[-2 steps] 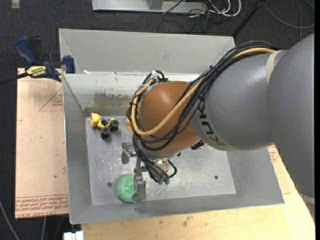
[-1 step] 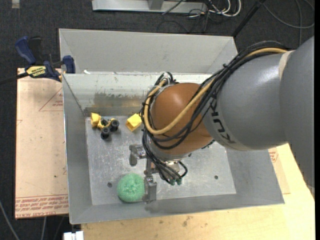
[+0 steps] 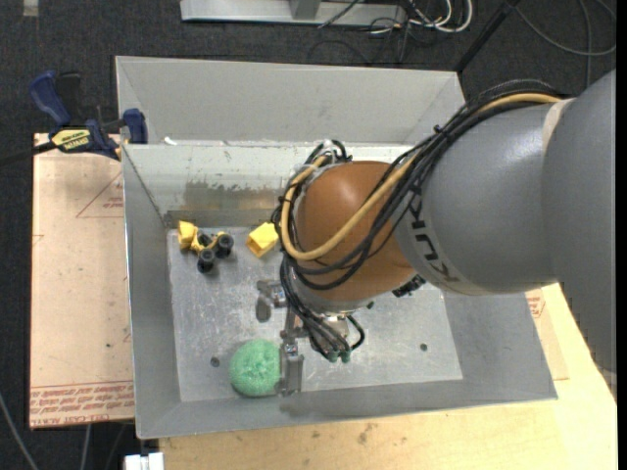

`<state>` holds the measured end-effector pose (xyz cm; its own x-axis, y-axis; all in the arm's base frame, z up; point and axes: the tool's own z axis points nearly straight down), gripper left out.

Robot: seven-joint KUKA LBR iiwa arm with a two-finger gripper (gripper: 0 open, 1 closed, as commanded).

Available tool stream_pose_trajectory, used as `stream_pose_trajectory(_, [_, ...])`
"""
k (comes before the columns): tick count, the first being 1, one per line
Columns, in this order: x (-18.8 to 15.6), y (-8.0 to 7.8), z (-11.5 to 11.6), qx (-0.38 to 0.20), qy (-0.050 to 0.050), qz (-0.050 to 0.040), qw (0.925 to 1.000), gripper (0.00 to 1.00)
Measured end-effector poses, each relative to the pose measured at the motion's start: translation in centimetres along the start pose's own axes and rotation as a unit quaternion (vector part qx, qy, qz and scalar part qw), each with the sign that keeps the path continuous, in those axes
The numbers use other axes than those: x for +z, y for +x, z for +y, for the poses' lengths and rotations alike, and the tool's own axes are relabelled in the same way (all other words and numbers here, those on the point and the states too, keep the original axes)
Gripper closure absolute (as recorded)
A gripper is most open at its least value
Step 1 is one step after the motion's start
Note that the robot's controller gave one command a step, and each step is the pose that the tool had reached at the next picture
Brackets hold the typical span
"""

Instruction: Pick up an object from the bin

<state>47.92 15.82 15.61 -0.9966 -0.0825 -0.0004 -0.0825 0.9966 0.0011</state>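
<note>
My gripper (image 3: 278,337) hangs low over the front middle of the bin floor, below the orange wrist cover. Its two grey fingers stand apart, one fingertip (image 3: 265,305) farther back and the other near the front wall. It is open, with nothing between the fingers. A fuzzy green ball (image 3: 254,370) lies by the front wall, right against the left side of the nearer finger and outside the gap. A small yellow block (image 3: 262,238) lies farther back, just left of the wrist cover.
A yellow and black toy piece (image 3: 203,245) lies at the back left of the floor. The large grey arm comes in from the right and covers the bin's right half. The sloped bin walls close in on all sides.
</note>
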Motion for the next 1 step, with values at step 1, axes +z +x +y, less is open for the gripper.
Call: stream_pose_trajectory(1, [7.52,-0.61,0.14,0.004,-0.001,-0.004,1.0,0.0])
